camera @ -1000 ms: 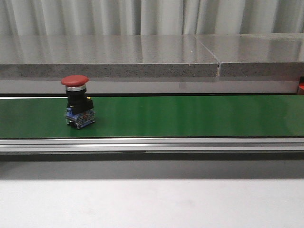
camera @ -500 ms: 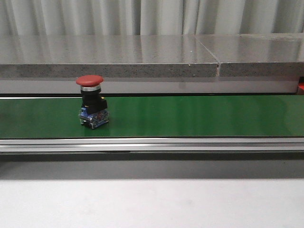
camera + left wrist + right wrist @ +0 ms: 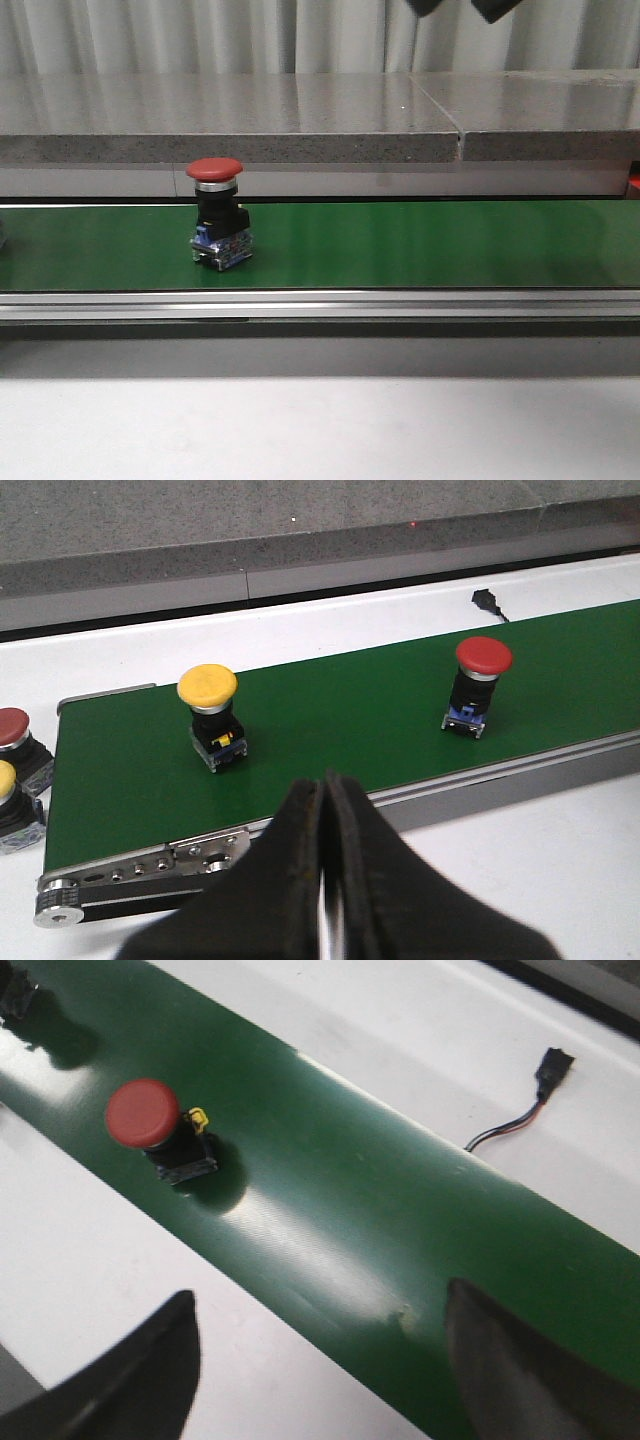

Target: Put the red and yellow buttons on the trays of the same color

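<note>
Front view: we see the red button (image 3: 218, 228) upright on the green belt (image 3: 420, 245), left of centre, nothing gripping it.
Left wrist view: our left gripper (image 3: 325, 800) is pressed closed and empty, near the belt's end; a yellow button (image 3: 212, 717) stands nearby.
Right wrist view: our right gripper (image 3: 320, 1350) is spread wide above the belt, likely readying for the red button.

One button (image 3: 218, 226) stands upright on the conveyor belt (image 3: 420, 243), left of centre; a second button (image 3: 212, 716) stands on the belt farther left, well apart
</note>
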`<act>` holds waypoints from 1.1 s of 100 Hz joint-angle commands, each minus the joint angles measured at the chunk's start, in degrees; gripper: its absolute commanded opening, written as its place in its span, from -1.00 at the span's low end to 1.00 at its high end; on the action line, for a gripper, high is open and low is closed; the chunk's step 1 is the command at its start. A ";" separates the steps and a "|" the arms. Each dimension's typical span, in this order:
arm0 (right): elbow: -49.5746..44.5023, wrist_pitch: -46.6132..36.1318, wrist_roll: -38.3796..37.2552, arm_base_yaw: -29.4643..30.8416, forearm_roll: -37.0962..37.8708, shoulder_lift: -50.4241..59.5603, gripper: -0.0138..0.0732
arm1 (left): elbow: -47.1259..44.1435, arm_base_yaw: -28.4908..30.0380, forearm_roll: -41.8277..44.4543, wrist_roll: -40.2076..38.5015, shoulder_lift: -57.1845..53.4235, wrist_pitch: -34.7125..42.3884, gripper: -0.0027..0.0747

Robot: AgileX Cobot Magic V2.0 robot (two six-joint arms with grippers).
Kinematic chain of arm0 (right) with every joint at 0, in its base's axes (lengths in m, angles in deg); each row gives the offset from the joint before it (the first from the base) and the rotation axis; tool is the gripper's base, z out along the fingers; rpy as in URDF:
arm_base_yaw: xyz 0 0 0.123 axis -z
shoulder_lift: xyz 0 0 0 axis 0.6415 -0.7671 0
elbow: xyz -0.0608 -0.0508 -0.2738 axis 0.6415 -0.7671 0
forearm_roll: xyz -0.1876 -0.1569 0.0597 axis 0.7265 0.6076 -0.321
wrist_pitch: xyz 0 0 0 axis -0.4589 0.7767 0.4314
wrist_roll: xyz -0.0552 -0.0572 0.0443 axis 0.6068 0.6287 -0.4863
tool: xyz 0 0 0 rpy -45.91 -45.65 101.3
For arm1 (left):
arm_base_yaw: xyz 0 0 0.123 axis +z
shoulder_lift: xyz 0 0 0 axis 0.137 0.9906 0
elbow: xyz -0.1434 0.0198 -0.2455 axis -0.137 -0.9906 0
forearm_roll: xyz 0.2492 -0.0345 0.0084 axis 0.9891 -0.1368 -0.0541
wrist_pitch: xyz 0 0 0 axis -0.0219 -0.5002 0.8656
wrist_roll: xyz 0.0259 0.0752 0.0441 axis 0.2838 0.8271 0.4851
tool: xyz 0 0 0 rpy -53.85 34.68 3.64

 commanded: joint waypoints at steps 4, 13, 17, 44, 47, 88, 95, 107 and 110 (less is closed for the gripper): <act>6.67 1.87 0.31 -2.10 -0.73 -3.55 0.75 | 1.49 -0.46 -1.25 -0.13 0.34 3.69 -0.99; 10.09 4.92 0.42 -3.85 -0.73 -7.44 0.72 | 1.49 -0.46 -1.25 -0.13 0.34 3.69 -0.99; 11.39 6.10 0.49 -4.62 -0.73 -9.01 0.71 | 1.49 -0.46 -1.25 -0.13 0.34 3.69 -0.98; 17.54 11.65 3.05 -8.04 -0.97 -17.32 0.70 | 1.49 -0.46 -1.25 -0.13 0.34 3.69 -0.98; 18.07 11.50 3.11 -8.27 -0.97 -18.13 0.70 | 1.49 -0.46 -1.25 -0.13 0.34 3.69 -0.99; 22.70 7.82 3.46 -8.61 -0.91 -26.59 0.48 | 1.49 -0.46 -1.25 -0.13 0.34 3.69 -0.99; 22.70 6.98 3.46 -8.56 -0.91 -27.26 0.37 | 1.49 -0.46 -1.25 -0.13 0.34 3.69 -0.99; 22.70 6.34 3.46 -8.52 -0.62 -27.66 0.03 | 1.49 -0.46 -1.25 -0.13 0.34 3.69 -0.99; 22.70 6.29 3.46 -8.52 -0.62 -27.58 -0.06 | 1.49 -0.46 -1.25 -0.13 0.34 3.69 -0.99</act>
